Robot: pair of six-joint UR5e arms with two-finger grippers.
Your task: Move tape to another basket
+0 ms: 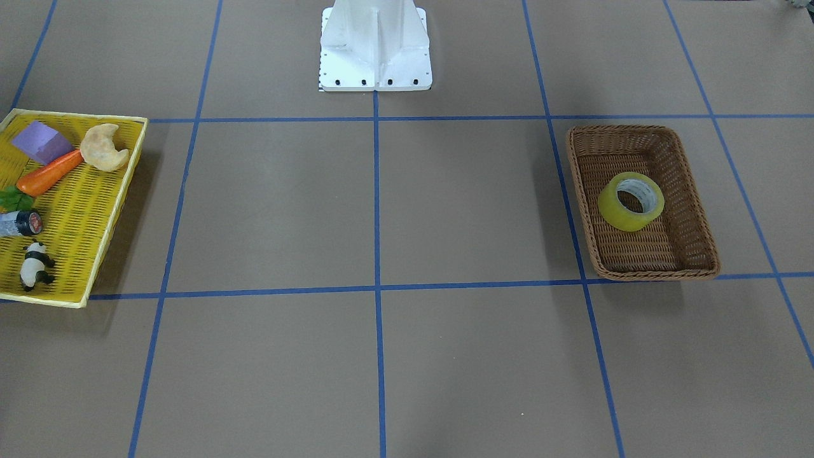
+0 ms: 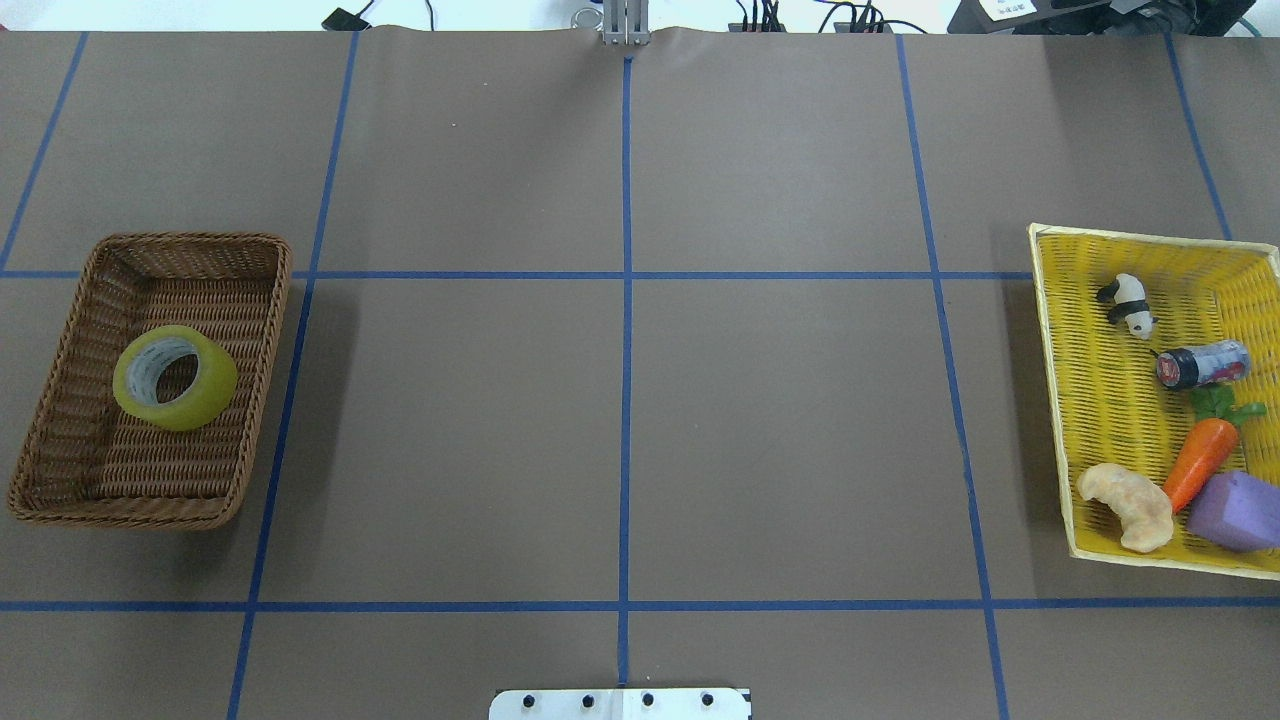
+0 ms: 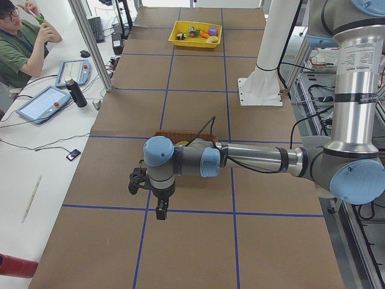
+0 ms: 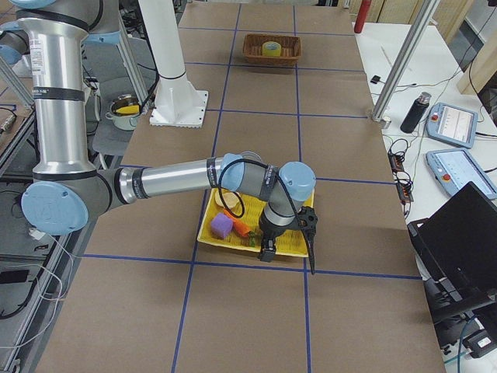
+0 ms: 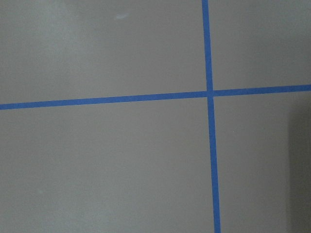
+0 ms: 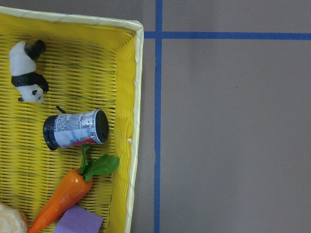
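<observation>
While the tape (image 2: 175, 377) lies flat inside the basket (image 2: 258, 370), nothing holds it. Whether the left gripper (image 3: 161, 212) and the right gripper (image 4: 266, 252) are open, I cannot tell.

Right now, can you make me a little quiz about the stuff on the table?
1. True or false: the tape lies inside the brown basket.
2. On which side of the robot does the brown basket sit? A its left, B its right, C straight in front of its base.
3. How many things lie in the yellow tray?
Key: 1 true; 2 A; 3 five.
</observation>
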